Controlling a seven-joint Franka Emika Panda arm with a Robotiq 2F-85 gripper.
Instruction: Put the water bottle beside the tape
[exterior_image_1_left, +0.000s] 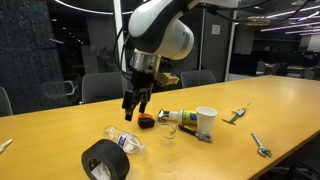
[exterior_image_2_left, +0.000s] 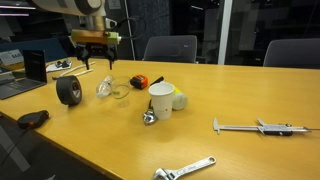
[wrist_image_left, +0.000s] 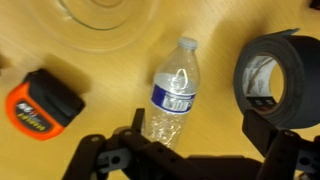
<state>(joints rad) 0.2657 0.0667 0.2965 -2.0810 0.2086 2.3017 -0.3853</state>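
The water bottle (wrist_image_left: 172, 92) lies on its side on the counter (exterior_image_1_left: 260, 100), clear with a blue label and a white cap; whether it holds any water cannot be told. It sits just beside the tape (wrist_image_left: 276, 78), a black roll standing on its edge, and the two are close but not touching in the wrist view. On the bottle's far side from the tape lies an orange tape measure (wrist_image_left: 38, 102), so the bottle rests between the two. Farther from the tape, past the bottle's cap, stands a clear glass vessel (wrist_image_left: 104, 20) with the wood showing through it. A white cup (exterior_image_1_left: 206, 120) stands upright well apart from the tape; its inside is not visible.

The tool (exterior_image_1_left: 137, 109) hangs above the counter over the bottle's base end, near the tape. Its jaws stand wide apart, gripping nothing, and in both exterior views it is clear of the bottle
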